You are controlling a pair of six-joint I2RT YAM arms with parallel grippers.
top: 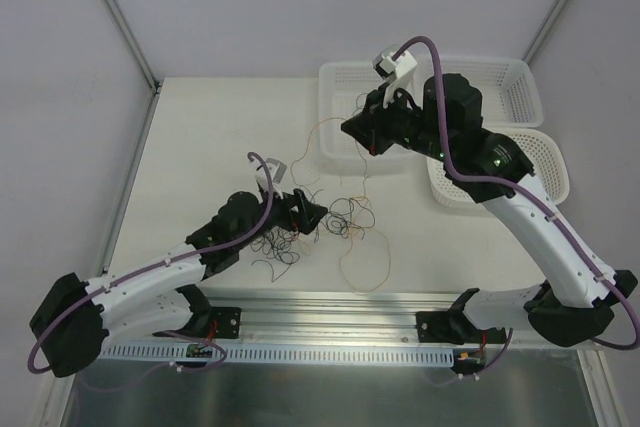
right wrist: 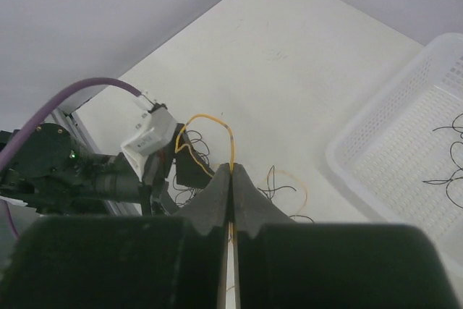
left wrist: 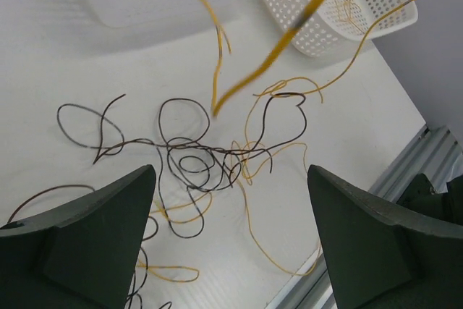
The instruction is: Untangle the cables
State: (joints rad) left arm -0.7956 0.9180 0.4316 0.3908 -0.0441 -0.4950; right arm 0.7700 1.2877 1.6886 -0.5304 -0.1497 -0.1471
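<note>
Right gripper (right wrist: 231, 173) clamped on 1 yellow cable (right wrist: 208, 116). Left gripper (left wrist: 230, 179) spread apart above tangle (left wrist: 195, 161). Cables likely light, springy, snag-prone; best pinched at free loop.

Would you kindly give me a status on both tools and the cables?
Left tool open, low over the tangle. Right tool shut on one yellow cable, raised near the baskets. That cable trails down into the tangle.

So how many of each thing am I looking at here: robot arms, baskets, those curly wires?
Robot arms: 2, left arm and right arm
White baskets: 3, two far baskets and one nearer basket
Curly wires: a tangle, too many to count
Total: 5 countable things, plus the wires
</note>
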